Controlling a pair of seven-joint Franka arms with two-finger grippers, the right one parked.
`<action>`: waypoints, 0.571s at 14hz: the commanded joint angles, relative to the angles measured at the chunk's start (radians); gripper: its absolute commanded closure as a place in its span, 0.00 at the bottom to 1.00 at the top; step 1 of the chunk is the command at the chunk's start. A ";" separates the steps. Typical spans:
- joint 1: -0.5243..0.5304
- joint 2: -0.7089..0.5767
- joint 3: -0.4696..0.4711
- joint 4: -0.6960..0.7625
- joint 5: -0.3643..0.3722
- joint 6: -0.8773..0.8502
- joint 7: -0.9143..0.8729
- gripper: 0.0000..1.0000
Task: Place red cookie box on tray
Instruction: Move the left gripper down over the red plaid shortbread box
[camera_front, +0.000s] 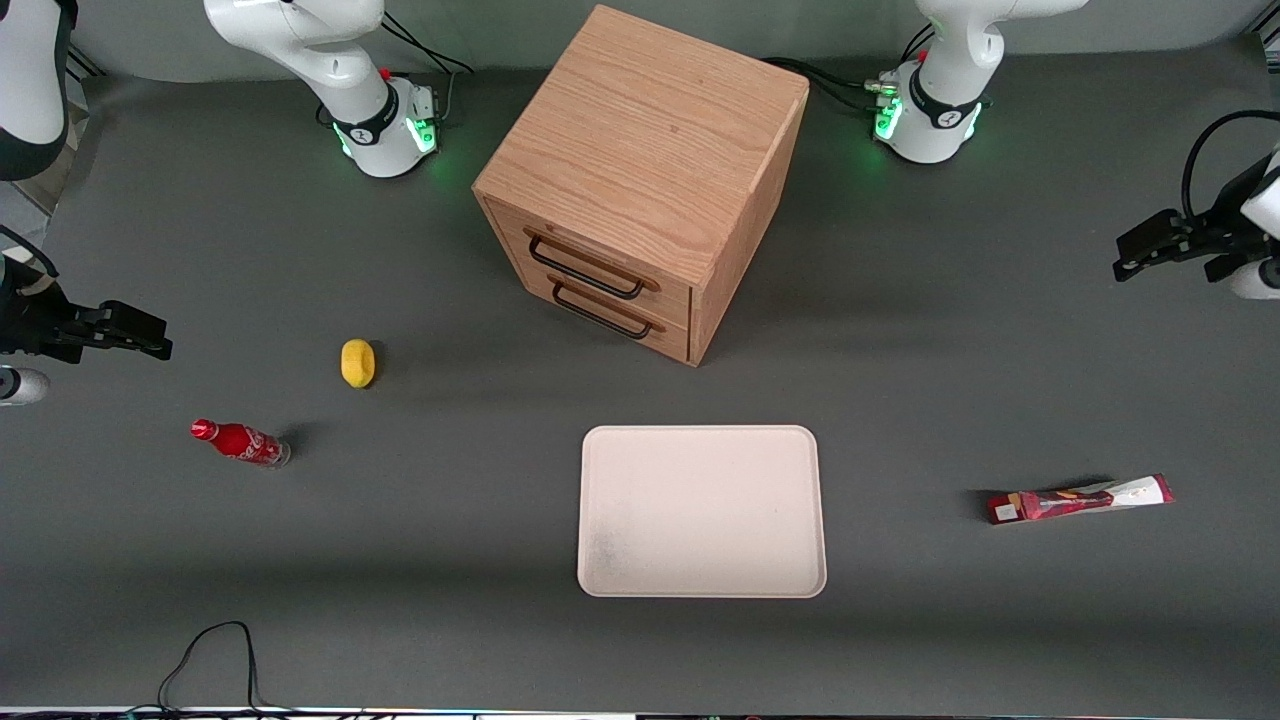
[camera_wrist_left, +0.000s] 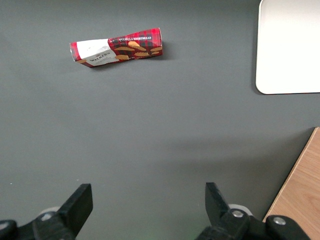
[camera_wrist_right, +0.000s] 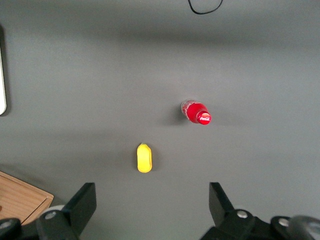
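Red cookie box (camera_front: 1080, 498) lies flat on the bench (camera_front: 400, 560) toward the working arm's end, well apart from the bare tray (camera_front: 702, 511). Your gripper (camera_wrist_left: 149, 202) hangs high, jaws apart, holding nothing. Everything's still yours to do.

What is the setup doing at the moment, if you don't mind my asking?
The left arm is meant to put the red cookie box on the tray, but nothing has been picked up yet. The box lies flat on the table toward the working arm's end, apart from the tray, which holds nothing. The gripper hangs open above the bare table, short of the box. A wooden drawer cabinet stands farther from the front camera than the tray.
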 joint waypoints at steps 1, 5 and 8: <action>-0.006 -0.003 0.001 0.026 0.017 -0.030 -0.004 0.00; -0.002 0.026 0.002 0.013 0.090 0.005 0.064 0.00; -0.002 0.067 0.002 -0.006 0.140 0.049 0.178 0.00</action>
